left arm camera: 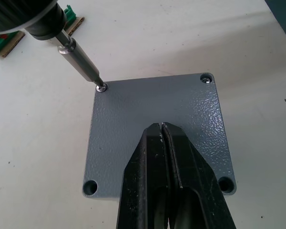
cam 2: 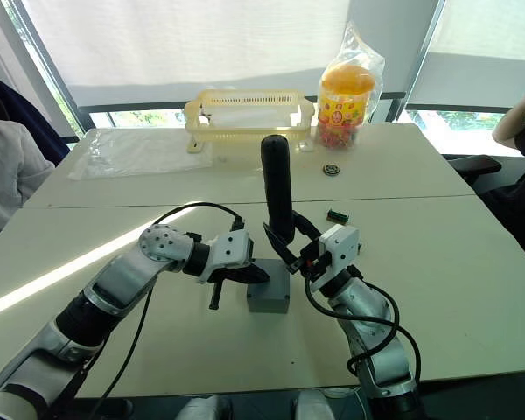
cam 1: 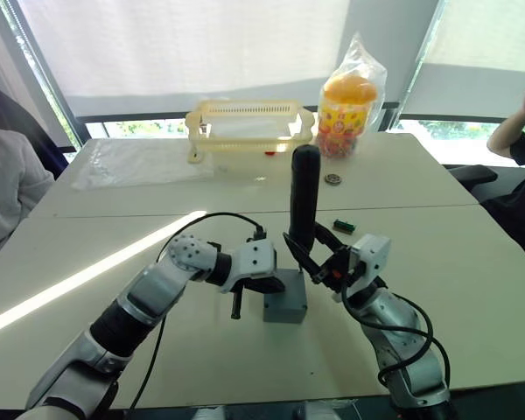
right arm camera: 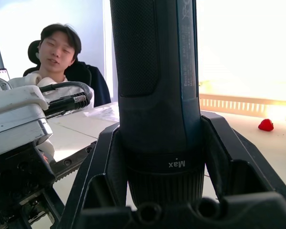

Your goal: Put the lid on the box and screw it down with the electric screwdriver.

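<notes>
Both end effectors engaged: left (left arm camera: 161, 131) closed atop lid (left arm camera: 133, 124); right (cam 1: 319, 258) clamping upright electric screwdriver (cam 1: 303, 197).

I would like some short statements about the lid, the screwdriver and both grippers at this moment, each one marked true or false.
1. The lid lies on the box. True.
2. The electric screwdriver lies flat on the table. False: the right gripper holds it upright.
3. Its bit sits on a corner screw. True.
4. All four corners have screws. False: two corner holes nearest the left gripper are empty.
5. The left gripper's jaws are spread wide. False: they are shut, above the lid.
</notes>
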Robot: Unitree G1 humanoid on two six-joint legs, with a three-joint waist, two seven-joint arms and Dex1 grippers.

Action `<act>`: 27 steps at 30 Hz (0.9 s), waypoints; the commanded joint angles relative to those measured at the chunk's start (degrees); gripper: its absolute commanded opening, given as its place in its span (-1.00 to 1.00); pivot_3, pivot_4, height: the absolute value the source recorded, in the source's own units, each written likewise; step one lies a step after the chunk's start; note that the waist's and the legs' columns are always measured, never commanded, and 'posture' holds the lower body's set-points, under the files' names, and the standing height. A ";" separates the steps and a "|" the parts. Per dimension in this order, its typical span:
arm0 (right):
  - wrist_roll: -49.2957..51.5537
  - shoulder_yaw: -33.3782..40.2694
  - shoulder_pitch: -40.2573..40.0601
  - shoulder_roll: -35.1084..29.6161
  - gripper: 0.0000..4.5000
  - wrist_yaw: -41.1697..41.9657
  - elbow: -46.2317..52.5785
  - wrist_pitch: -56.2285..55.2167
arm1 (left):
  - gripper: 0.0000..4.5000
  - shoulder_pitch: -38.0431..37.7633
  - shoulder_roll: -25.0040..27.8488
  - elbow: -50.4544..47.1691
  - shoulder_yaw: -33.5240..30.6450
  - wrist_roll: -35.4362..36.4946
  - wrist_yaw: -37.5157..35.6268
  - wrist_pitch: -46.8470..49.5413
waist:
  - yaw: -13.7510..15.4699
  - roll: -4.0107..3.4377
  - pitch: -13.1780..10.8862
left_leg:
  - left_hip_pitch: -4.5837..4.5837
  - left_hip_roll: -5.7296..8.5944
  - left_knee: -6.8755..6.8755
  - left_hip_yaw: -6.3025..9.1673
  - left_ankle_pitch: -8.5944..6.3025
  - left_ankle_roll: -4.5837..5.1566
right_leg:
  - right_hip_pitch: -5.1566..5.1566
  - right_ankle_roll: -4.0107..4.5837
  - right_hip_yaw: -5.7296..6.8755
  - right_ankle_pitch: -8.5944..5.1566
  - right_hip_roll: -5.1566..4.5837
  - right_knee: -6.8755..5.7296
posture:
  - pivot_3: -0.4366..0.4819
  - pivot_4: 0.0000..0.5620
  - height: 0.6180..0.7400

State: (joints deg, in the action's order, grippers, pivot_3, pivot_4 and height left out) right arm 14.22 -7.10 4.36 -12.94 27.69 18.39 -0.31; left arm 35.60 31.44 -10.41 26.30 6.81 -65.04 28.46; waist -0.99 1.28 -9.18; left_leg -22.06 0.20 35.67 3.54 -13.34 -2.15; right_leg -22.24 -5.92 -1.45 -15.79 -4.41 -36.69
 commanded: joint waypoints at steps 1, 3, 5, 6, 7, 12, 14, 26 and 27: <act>-2.00 -1.50 -3.02 -0.76 -0.21 0.12 -5.86 2.77 | -1.00 -1.13 0.60 -0.15 1.68 -1.25 -0.14 0.81 | 0.02 0.00 0.00 | 0.00 0.00 0.00 0.00 0.00 0.00 | 0.00 0.00 0.00 0.00 0.00 0.00 | -0.05 -0.47 1.00; -2.02 -1.36 -3.32 -0.69 -0.21 -0.09 -5.89 2.77 | -1.00 -1.14 0.58 -0.12 1.70 -1.23 -0.16 0.76 | 0.04 0.00 0.00 | 0.00 -0.01 -0.01 0.01 0.00 0.00 | 0.01 0.00 0.00 0.00 0.00 0.02 | -0.05 -0.47 1.00; -2.17 -1.42 -3.61 -0.67 -0.21 -0.25 -6.03 2.76 | -1.00 -1.14 0.57 -0.04 1.72 -1.24 -0.19 0.67 | 0.05 0.00 0.00 | 0.00 -0.02 -0.01 0.01 0.00 0.00 | 0.02 0.00 0.00 0.00 0.00 0.05 | -0.05 -0.47 1.00; -2.19 -1.51 -3.80 -0.64 -0.21 -0.32 -6.07 2.81 | -1.00 -1.14 0.57 -0.07 1.74 -1.23 -0.20 0.68 | 0.06 0.00 0.00 | 0.00 -0.02 -0.01 0.02 0.00 0.00 | 0.02 0.00 0.01 0.00 0.00 0.06 | -0.05 -0.47 1.00; -2.24 -1.62 -3.98 -0.60 -0.21 -0.39 -6.13 2.81 | -1.00 -1.13 0.59 -0.10 1.75 -1.24 -0.22 0.67 | 0.06 0.01 0.01 | 0.00 -0.02 -0.02 0.02 0.00 0.00 | 0.03 0.01 0.01 0.00 0.00 0.08 | -0.05 -0.47 1.00; -2.14 -1.66 -4.76 -0.33 -0.21 -0.70 -6.95 2.75 | -1.00 -1.09 0.69 -0.03 1.73 -1.30 -0.26 0.61 | 0.06 0.07 0.11 | 0.00 -0.04 -0.09 0.03 0.00 0.00 | 0.10 0.07 0.02 0.04 -0.01 0.30 | -0.05 -0.47 1.00; -2.16 -1.56 -5.08 -0.43 -0.21 -0.65 -7.64 2.47 | -1.00 -1.08 0.75 0.04 1.70 -1.31 -0.30 0.60 | 0.09 0.11 0.15 | 0.00 -0.07 -0.10 0.03 0.00 -0.01 | 0.13 0.07 0.03 0.04 -0.03 0.35 | -0.05 -0.47 1.00; -1.39 -0.78 -6.00 -0.14 -0.21 -0.45 -10.21 2.49 | -1.00 -1.10 0.95 0.03 1.71 -1.52 -0.28 0.80 | 0.21 0.22 0.54 | 0.00 -0.13 -0.16 0.21 -0.02 -0.02 | 0.24 0.10 0.03 0.06 -0.17 0.61 | -0.05 -0.47 1.00; -1.40 -0.81 -6.05 -0.03 -0.21 -0.43 -10.37 2.44 | -1.00 -1.11 0.98 0.01 1.73 -1.55 -0.28 0.84 | 0.20 0.24 0.57 | 0.00 -0.13 -0.18 0.22 -0.02 -0.03 | 0.23 0.10 0.03 0.06 -0.18 0.62 | -0.05 -0.47 1.00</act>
State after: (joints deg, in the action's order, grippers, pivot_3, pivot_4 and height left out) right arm 14.24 -6.52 2.99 -12.40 26.92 17.55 -1.79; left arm 35.41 31.66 -10.35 26.44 6.62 -65.13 28.56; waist -0.79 1.52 -8.60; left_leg -22.05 0.07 35.47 3.77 -13.35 -2.18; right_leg -22.01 -5.83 -1.42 -15.73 -4.60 -36.05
